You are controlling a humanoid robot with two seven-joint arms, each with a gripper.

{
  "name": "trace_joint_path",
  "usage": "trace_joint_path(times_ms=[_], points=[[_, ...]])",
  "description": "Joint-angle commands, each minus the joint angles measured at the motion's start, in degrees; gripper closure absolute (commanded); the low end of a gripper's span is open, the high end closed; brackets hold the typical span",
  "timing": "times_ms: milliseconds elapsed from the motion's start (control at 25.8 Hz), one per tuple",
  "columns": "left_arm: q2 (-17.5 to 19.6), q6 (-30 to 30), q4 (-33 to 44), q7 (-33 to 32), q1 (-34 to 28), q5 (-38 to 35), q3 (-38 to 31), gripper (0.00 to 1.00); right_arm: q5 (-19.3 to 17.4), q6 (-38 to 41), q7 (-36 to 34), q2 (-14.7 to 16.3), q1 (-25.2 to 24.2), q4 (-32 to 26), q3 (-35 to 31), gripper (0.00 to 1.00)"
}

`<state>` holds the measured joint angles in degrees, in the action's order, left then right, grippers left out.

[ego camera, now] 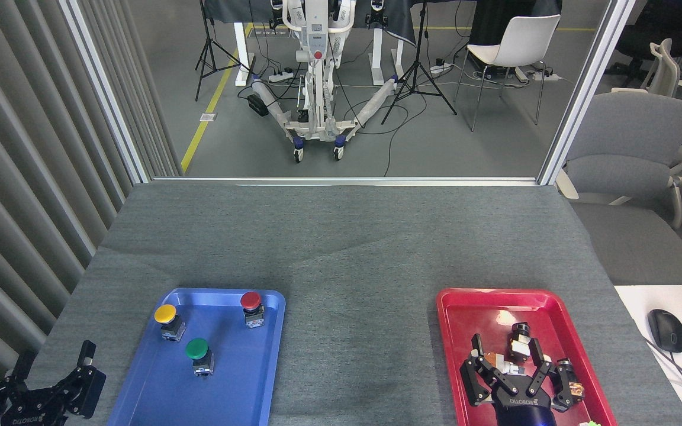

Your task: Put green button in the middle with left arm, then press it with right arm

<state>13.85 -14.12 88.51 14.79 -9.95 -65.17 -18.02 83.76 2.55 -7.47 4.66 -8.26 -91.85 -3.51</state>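
Two trays on grey cloth tabletop, cloth fills most of view, far edge meets a metal window rail, left edge runs beside ribbed wall panels. Middle of the cloth between the trays is bare, open strip from near edge to far edge, a few soft wrinkles further back.

Blue tray at near left, raised rim, its near end cut off by the frame bottom. Red tray at near right, same shape, well apart from the blue one.

Right gripper sits over the red tray, fingers spread wide, holding nothing; small metal-and-tan parts show among the fingers, can't tell what they are. Left gripper at bottom-left corner, off the blue tray's left rim, over the cloth edge, fingers spread apart, nothing held.

Three buttons in the blue tray, all upright, none touching. Green button stands mid-tray, nearest the viewer, clear room all round it. Yellow button near the tray's far-left corner. Red button near the far-right rim.

Black mouse on a white desk beyond the cloth's right edge.
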Motion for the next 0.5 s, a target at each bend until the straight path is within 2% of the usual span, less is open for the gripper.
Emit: trace_joint_path(times_ms=[0,116,465], points=[[0.12,0.06,-0.18,0.15,0.29,0.13,-0.17,0.01,0.00,-0.01,0.00,0.00,0.00,-0.08,0.00,0.00],[-0.14,1.38,-0.10,-0.02,0.20,0.39,-1.32,0.01,0.00,-0.01,0.00,-0.09,0.00,0.01,0.00,0.00],[-0.32,-0.55,-0.62,0.77,0.37,1.18,-1.14,0.01,0.00,-0.01,0.00,-0.18,0.00,-0.08,0.00,0.00]])
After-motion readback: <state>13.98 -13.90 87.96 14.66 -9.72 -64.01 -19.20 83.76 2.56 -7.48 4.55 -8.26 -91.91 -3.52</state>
